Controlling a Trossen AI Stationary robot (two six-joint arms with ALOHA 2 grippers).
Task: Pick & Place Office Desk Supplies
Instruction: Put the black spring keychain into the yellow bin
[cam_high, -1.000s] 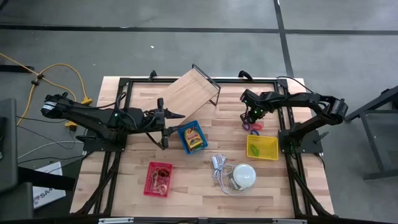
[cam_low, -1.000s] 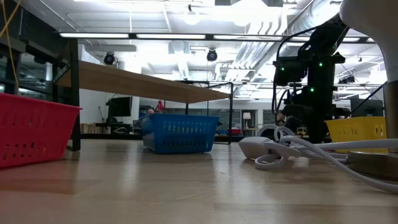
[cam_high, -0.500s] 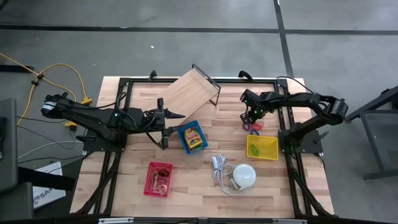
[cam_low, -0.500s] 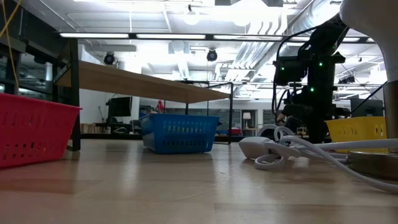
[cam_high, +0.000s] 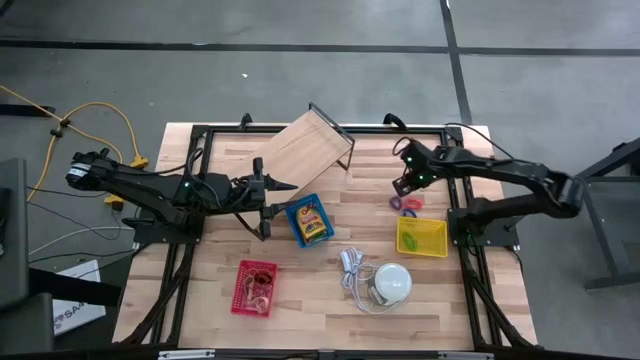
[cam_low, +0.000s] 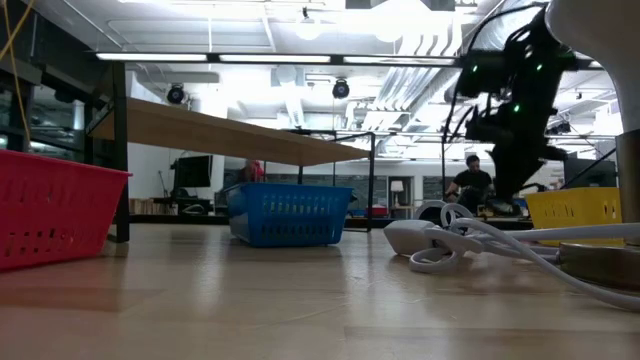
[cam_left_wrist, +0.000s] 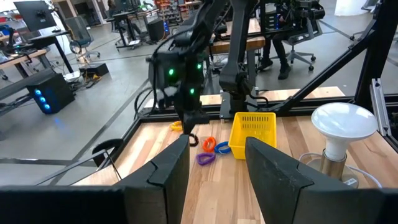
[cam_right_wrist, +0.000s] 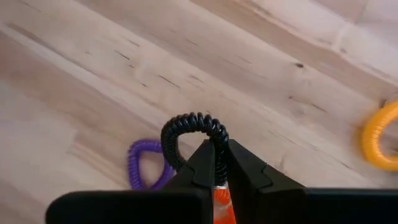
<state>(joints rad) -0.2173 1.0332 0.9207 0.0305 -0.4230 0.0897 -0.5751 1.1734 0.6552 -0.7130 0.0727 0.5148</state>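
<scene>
R gripper (cam_right_wrist: 214, 163) is clamped on a black coil band (cam_right_wrist: 193, 127), lifted above the table near the purple coil (cam_right_wrist: 146, 165), just beyond the yellow basket (cam_high: 421, 237). Risk: thin pinch, so the band could slip or spring out mid-carry. Vs 0.5 s ago, R arm has risen. L gripper (cam_left_wrist: 214, 163) waits w/ fingers apart by the blue basket (cam_high: 310, 221).
</scene>
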